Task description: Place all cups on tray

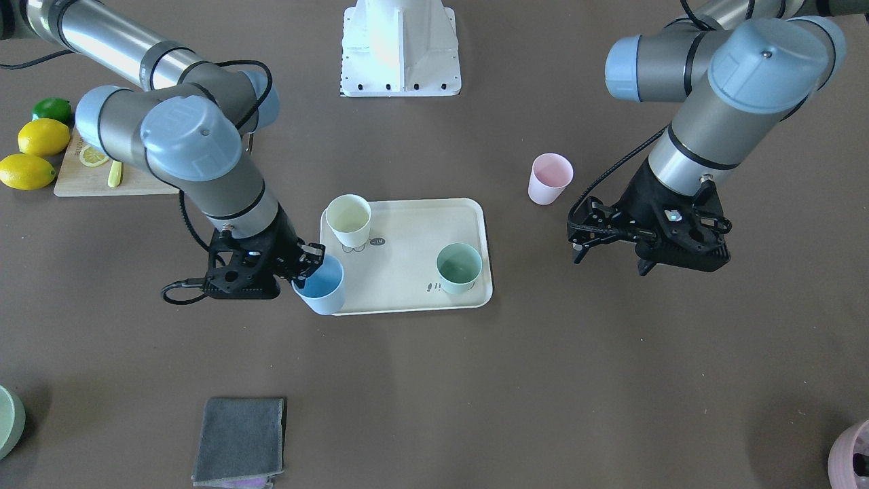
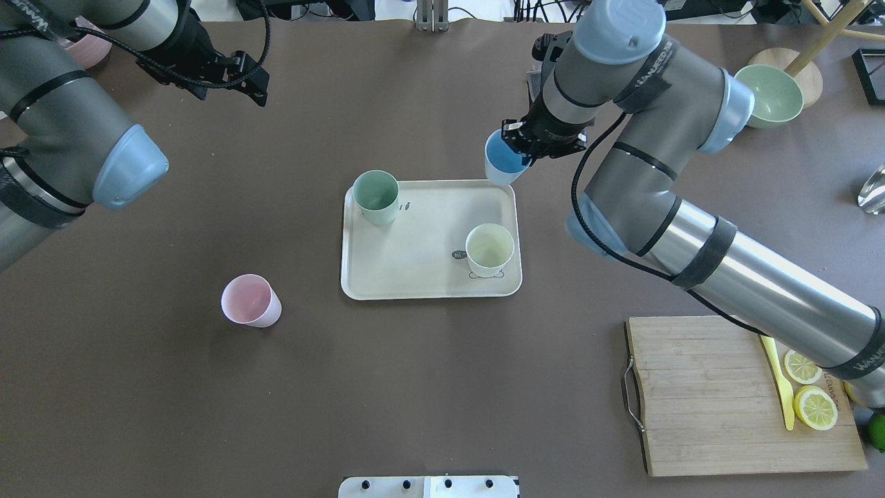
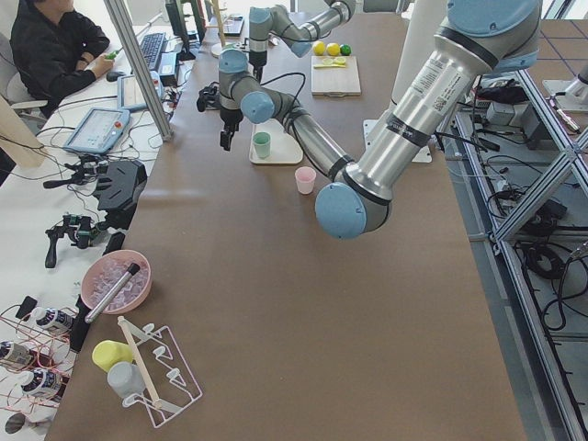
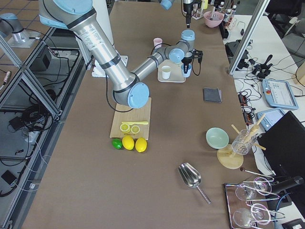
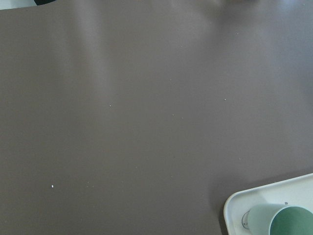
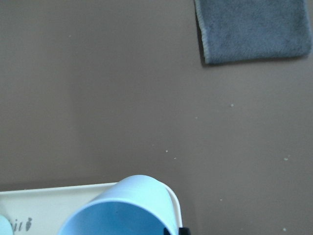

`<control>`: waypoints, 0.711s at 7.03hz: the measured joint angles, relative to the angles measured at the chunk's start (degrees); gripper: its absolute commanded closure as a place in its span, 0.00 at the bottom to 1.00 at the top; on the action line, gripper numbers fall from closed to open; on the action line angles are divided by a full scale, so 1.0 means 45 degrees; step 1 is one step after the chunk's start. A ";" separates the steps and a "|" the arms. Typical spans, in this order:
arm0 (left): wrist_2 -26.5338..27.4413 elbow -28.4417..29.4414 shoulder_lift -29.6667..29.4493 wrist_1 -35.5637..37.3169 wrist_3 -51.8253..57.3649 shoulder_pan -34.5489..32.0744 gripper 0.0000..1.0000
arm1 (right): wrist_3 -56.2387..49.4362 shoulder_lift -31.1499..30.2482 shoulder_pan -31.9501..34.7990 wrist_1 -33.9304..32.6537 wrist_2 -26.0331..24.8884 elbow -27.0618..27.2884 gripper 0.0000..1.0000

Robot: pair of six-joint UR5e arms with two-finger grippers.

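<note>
The cream tray (image 1: 407,251) (image 2: 422,249) lies mid-table. The yellow cup (image 1: 348,219) (image 2: 489,249) and the mint green cup (image 1: 459,267) (image 2: 376,196) stand upright on it. My right gripper (image 1: 309,261) (image 2: 529,145) is shut on the rim of the light blue cup (image 1: 320,288) (image 2: 503,160) (image 6: 122,208) and holds it tilted over the tray's far right corner. The pink cup (image 1: 550,178) (image 2: 250,301) stands on the table left of the tray. My left gripper (image 1: 609,261) (image 2: 252,79) is open and empty, far from the pink cup.
A wooden cutting board (image 2: 733,394) with lemon slices and a yellow knife lies at my near right, with whole lemons (image 1: 34,153) beside it. A grey cloth (image 1: 239,441) (image 6: 252,29) lies beyond the tray. A green bowl (image 2: 769,95) stands far right, a mauve pot (image 1: 852,455) far left.
</note>
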 measured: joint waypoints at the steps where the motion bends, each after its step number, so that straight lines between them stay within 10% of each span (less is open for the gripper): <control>1: -0.0013 -0.0061 0.0102 0.0000 0.0023 -0.0074 0.03 | 0.0262 0.0191 -0.0512 -0.0001 -0.0437 -0.0093 1.00; 4: -0.0060 -0.0167 0.0299 -0.0005 0.0033 -0.0329 0.03 | 0.0309 0.0752 -0.0997 0.0106 -0.0856 -0.1100 1.00; 5: -0.0067 -0.0176 0.0324 -0.0001 0.0034 -0.0383 0.03 | 0.0261 0.0880 -0.1004 0.0100 -0.0869 -0.1280 0.52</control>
